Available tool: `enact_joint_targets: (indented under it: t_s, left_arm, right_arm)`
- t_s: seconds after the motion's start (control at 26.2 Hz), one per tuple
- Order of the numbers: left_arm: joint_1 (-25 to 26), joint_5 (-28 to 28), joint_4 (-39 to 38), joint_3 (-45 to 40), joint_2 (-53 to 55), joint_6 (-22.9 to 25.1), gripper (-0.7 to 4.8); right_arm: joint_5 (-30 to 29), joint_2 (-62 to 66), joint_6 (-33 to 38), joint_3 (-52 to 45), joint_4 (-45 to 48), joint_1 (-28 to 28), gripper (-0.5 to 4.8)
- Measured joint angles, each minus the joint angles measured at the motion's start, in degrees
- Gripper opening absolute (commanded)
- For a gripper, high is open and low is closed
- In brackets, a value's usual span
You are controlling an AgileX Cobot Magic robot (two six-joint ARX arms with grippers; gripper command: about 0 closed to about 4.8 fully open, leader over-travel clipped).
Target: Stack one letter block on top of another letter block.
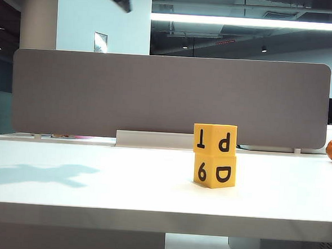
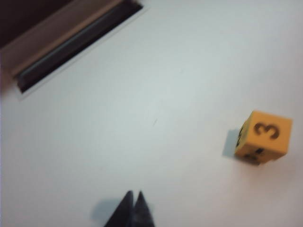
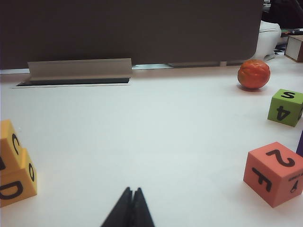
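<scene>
While the P and T block (image 1: 215, 139) sits squarely on the 6 and D block (image 1: 214, 171) on the white table (image 1: 95, 182), the left gripper (image 2: 134, 201) hangs above the table, well apart, jaws pressed together and empty. The right gripper (image 3: 132, 198) is likewise closed on nothing, away from the stack.
</scene>
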Motion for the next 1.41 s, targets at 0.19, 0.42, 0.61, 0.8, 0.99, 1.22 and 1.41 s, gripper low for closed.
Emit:
enact_joint_targets:
  t_s: [0.19,0.42,0.61,0.8,0.99,1.22,1.41]
  left_arm:
    - [3.26,0.81,-2.91,-1.20,-2.73,0.02,-0.06]
    - [6.71,3.13,-0.66,-8.07,-9.66,-0.17,-0.06]
    - [6.97,3.65,5.44,-20.94,-20.44,-0.42,-0.06]
    - [6.99,3.85,10.29,-30.69,-28.39,-3.26,-0.06]
    - [6.97,4.20,15.80,-42.47,-38.53,-5.11,-0.06]
    - [6.99,4.17,21.33,-52.94,-48.76,-8.02,-0.06]
    - [6.95,3.61,23.26,-58.71,-56.74,-11.15,-0.06]
  right_arm:
    - [0.00,0.00,0.00,0.00,0.00,0.00,-0.05]
    - [-0.02,0.00,0.00,0.00,0.02,0.00,-0.05]
    - [0.00,0.00,0.00,0.00,0.00,0.00,-0.05]
    - [0.00,0.00,0.00,0.00,0.00,0.00,-0.05]
    - [0.00,0.00,0.00,0.00,0.00,0.00,-0.05]
    - [0.00,0.00,0.00,0.00,0.00,0.00,-0.05]
    - [0.00,0.00,0.00,0.00,0.02,0.00,-0.05]
